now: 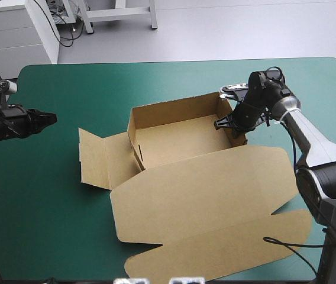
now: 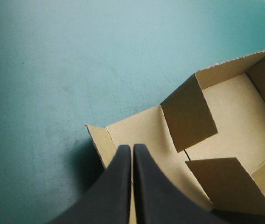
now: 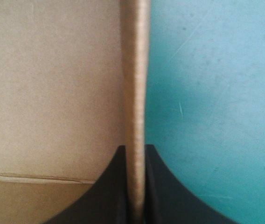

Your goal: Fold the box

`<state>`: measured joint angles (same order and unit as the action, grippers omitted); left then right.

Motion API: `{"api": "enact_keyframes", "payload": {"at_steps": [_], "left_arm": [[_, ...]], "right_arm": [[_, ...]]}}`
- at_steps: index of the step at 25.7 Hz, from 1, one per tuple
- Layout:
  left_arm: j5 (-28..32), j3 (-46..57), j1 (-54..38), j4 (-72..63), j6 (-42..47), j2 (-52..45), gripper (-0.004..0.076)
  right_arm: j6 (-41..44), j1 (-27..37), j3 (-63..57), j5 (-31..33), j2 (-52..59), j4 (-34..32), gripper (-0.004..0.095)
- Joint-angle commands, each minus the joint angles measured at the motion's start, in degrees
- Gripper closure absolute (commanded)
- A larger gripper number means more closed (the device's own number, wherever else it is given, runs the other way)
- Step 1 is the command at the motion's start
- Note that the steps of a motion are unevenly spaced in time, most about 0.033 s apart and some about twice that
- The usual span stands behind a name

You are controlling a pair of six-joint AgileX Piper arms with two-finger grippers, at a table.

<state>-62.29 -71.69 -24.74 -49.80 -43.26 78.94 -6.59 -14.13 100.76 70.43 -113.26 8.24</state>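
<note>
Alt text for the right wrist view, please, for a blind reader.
The right gripper pinches a raised wall of the brown box, seen edge-on. Box board lies on one side of it, teal-green cover on the other.

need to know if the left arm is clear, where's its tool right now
In the high view the left tool hangs shut over the teal-green cover near its left edge, apart from the box and pointing toward its left flap.

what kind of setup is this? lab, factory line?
Probably a robot lab bench, not a line: one table with a teal-green cover, a single half-folded box, the right gripper shut on its wall, the left gripper shut, apart from it.
</note>
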Motion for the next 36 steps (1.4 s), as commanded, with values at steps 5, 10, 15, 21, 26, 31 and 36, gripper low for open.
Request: {"api": "enact_keyframes", "payload": {"at_steps": [5, 10, 15, 21, 26, 31, 36], "left_arm": [[0.97, -1.79, 1.82, -2.58, -0.93, -1.60, 0.0731], [3.78, -1.79, 1.82, -2.91, -0.59, -1.60, 0.0731], [9.73, -1.79, 1.02, -2.81, 0.77, -1.60, 0.0731], [15.66, -1.79, -0.67, -2.92, 3.48, -0.75, 0.0731], [7.79, -1.79, -0.56, -6.72, 3.48, 4.50, 0.0731], [-3.10, -1.79, 3.92, -16.52, 3.48, 10.20, 0.0731], [-5.50, -1.79, 13.03, -18.40, 1.40, 10.56, 0.0731]], "right_arm": [[-2.22, 0.65, 1.23, 1.18, 7.94, 6.60, 0.0927], [-1.22, 2.22, 1.23, 1.18, 16.06, 2.12, 0.0927], [-3.02, 5.92, 1.23, 1.18, 24.27, 1.52, 0.0928], [-3.94, 9.89, 1.23, 1.18, 30.03, 4.22, 0.0927], [-9.77, 9.79, 1.23, 1.08, 31.54, 13.49, 0.0927], [-10.00, 9.79, 1.23, -0.40, 30.37, 14.95, 0.0927], [-10.00, 9.79, 1.33, -3.27, 26.21, 17.85, 0.0927]]}}
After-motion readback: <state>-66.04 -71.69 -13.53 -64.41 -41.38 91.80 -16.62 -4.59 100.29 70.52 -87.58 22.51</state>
